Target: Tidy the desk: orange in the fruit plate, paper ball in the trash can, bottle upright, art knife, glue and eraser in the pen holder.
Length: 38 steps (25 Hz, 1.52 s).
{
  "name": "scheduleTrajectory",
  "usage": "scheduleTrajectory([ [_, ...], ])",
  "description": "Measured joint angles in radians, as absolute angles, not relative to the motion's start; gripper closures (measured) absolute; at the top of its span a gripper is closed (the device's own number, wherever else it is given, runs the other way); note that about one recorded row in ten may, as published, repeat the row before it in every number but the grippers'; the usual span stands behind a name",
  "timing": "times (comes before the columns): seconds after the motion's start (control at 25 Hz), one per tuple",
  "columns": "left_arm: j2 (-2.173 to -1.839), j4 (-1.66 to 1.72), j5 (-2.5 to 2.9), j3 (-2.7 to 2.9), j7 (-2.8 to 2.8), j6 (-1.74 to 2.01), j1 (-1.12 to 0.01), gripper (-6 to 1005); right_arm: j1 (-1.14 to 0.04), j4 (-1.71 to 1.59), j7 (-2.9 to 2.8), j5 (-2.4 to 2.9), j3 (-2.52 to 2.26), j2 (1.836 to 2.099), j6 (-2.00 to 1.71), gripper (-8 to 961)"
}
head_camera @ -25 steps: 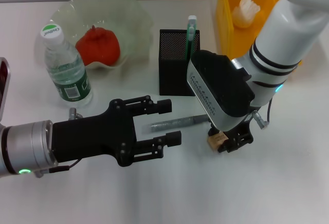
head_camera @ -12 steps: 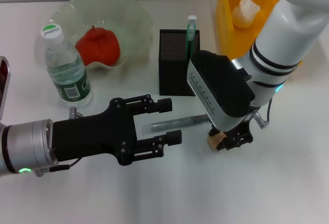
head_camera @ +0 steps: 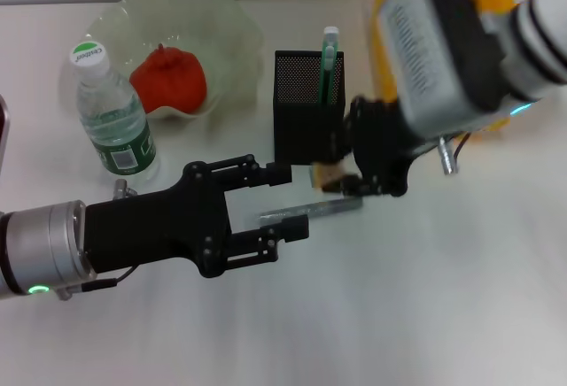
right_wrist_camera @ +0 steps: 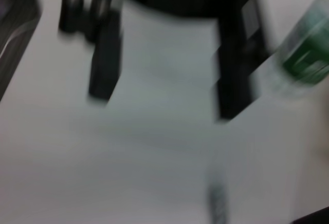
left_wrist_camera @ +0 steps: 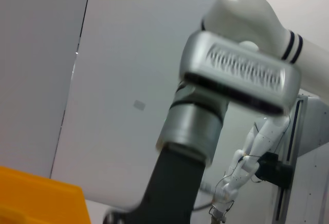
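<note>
Nearest the camera, the left arm reaches across the white desk (head_camera: 425,315) from the left edge, its silver forearm level and low. The left gripper (head_camera: 285,200) points toward the middle of the desk with its two black fingers spread wide and nothing between them; one fingertip lies near the foot of the pen holder (head_camera: 306,107), the other beside the near end of the art knife (head_camera: 314,211), a grey stick lying flat on the desk.

Just past it, the right arm comes in from the upper right, its grey wrist housing raised and tilted over the pen holder's right side. The right gripper (head_camera: 341,172) hangs below it, aimed back toward the holder, and its fingers are closed on the eraser (head_camera: 326,174), a small tan block held above the desk just in front of the holder's lower right corner.

The black mesh holder stands upright with a green-and-white glue stick (head_camera: 329,63) in it. Left of it the bottle (head_camera: 112,111) stands upright. Behind the bottle, the orange (head_camera: 169,78) sits in the pale fruit plate (head_camera: 226,27). At the far right stands the yellow trash can (head_camera: 392,41).
</note>
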<state>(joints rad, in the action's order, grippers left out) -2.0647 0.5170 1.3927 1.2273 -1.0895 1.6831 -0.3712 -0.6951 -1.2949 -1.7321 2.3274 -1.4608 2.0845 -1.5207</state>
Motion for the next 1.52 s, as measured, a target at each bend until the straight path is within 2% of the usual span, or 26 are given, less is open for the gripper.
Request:
scheduleTrajectory([
  [0.04, -2.065, 0.517, 1.393, 1.225, -1.089, 1.685, -0.371, 337, -0.631, -1.356, -1.72, 2.251, -1.406, 2.084, -1.508, 694],
  [0.08, -2.065, 0.517, 1.393, 1.225, -1.089, 1.685, -0.371, 337, -0.631, -1.356, -1.72, 2.251, -1.406, 2.084, -1.508, 694],
  [0.24, -2.065, 0.519, 1.393, 1.223, -1.086, 1.686, -0.371, 337, -0.484, -1.388, -1.624, 1.979, -1.278, 2.083, -1.424, 693],
  [0.44, -2.067, 0.518, 1.391, 1.223, -1.068, 1.687, -0.372, 337, -0.417, -1.21, -1.457, 1.671, -1.238, 2.083, -1.307, 693],
  [0.88, -2.068, 0.517, 1.391, 1.222, -1.064, 1.701, -0.361, 337, -0.463, -0.825, -1.237, 1.393, -1.209, 2.081, -1.247, 693],
  [1.04, -2.068, 0.517, 1.391, 1.223, -1.063, 1.702, -0.36, 337, -0.53, -0.701, -1.219, 1.373, -1.207, 2.081, -1.191, 692],
  [1.52, -2.068, 0.517, 1.392, 1.222, -1.063, 1.713, -0.365, 337, -0.618, -0.569, -1.168, 1.371, -1.234, 2.086, -1.078, 671],
])
